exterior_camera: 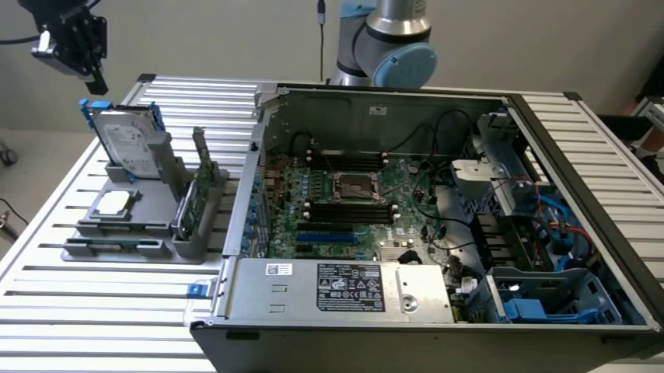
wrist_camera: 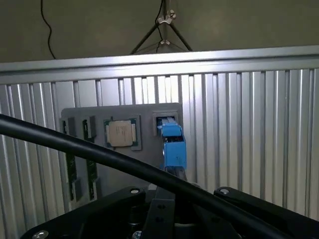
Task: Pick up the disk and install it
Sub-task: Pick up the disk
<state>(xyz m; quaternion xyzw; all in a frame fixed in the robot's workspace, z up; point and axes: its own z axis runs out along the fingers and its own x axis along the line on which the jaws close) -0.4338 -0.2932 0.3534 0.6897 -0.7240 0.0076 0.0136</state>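
**Exterior view.** The gripper (exterior_camera: 93, 78), fingers closed on nothing, hangs above the grey holder (exterior_camera: 135, 252) and well apart from it. The disk (exterior_camera: 127, 144) stands tilted on edge in the holder's far slot. Its white label faces out, the print too small to read. The holder also carries 1 square silver chip (exterior_camera: 114, 203) lying flat and 3 green boards (exterior_camera: 197, 196) on edge. Beside the holder sits the open computer case (exterior_camera: 394, 113). The label on its power supply (exterior_camera: 343, 287) is illegible.

**Wrist view.** The holder is seen from above, with the disk edge-on as its blue carrier (wrist_camera: 172, 144). 1 black cable (wrist_camera: 75, 149) crosses in front.
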